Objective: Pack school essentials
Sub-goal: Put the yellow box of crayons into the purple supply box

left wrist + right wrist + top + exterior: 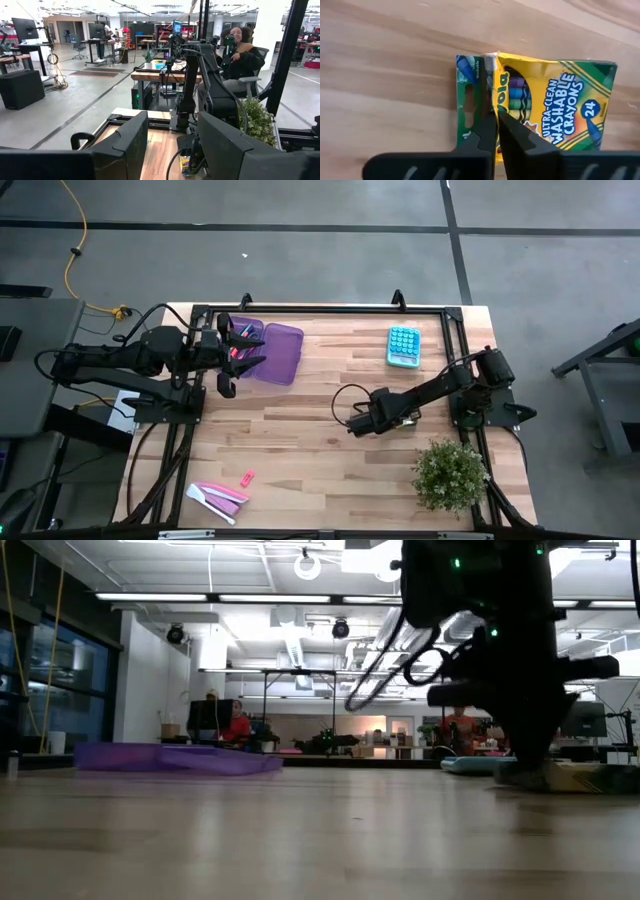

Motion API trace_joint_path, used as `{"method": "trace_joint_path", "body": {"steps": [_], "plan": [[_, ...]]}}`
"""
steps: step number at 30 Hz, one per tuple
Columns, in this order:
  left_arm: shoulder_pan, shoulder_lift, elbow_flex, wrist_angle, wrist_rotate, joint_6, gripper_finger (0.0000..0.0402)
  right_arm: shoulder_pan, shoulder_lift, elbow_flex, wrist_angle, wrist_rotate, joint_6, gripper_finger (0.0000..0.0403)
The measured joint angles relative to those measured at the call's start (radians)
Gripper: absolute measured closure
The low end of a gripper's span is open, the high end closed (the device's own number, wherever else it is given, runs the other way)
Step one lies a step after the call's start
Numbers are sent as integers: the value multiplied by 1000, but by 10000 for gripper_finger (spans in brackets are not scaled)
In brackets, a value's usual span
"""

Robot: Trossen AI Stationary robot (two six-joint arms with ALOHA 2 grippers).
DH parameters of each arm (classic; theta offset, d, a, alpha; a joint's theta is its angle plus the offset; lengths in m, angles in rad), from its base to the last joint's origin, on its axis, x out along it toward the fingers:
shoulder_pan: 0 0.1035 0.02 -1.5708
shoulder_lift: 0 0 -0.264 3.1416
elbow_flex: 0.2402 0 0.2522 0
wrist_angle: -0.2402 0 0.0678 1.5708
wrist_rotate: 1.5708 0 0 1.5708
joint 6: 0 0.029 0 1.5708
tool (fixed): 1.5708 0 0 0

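the right pincer [496, 125] is down at the middle of the light wooden plank surface [320, 440], a little toward the right edge, its two dark fingers [480, 140] drawn together and clamped on the top flap edge of the flat yellow and green cardboard crayon box [555, 110]. the box lies on its side on the wood, its printed face up, and the crayon tips show through the window just beside the fingers. from above, the box is mostly hidden under the right arm.

the left pincer [228, 360] hangs at the far left corner, over the open translucent purple plastic pencil case [275, 352], with its fingers standing apart and nothing between them. a few pink and dark stationery pieces [240, 340] lie in the case's left half; i cannot make out which ones.

toward the far right corner lies a small light blue calculator with rows of buttons [404, 345]. near the near left corner sit a pink and white flat piece [218, 497] and, just beside it, a small pink eraser-like piece [247, 477]. a small bushy green potted plant [450, 472] stands by the near right corner. beyond the surface, a person [242, 50] sits in a chair.
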Motion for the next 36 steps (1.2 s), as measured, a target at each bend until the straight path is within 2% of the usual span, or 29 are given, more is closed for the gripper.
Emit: {"method": "trace_joint_path", "body": {"steps": [4, 8, 16, 23, 29, 36], "plan": [[0, 0, 0, 1, 0, -2, 241, 10, -61, 10, -6, 24, -59, 401], [0, 0, 0, 1, 0, -3, 241, 28, -165, 9, 22, 103, -161, 402], [0, 0, 0, 1, 0, -18, 241, 51, -430, -104, 287, 239, -345, 402], [0, 0, 0, 1, 0, -41, 241, 30, -585, -195, 606, 249, -624, 403], [0, 0, 0, 0, 37, -53, 241, -30, -622, -198, 853, 202, -890, 403], [0, 3, 0, 0, 80, -53, 241, -117, -623, -198, 1116, 3, -1099, 403]]}}
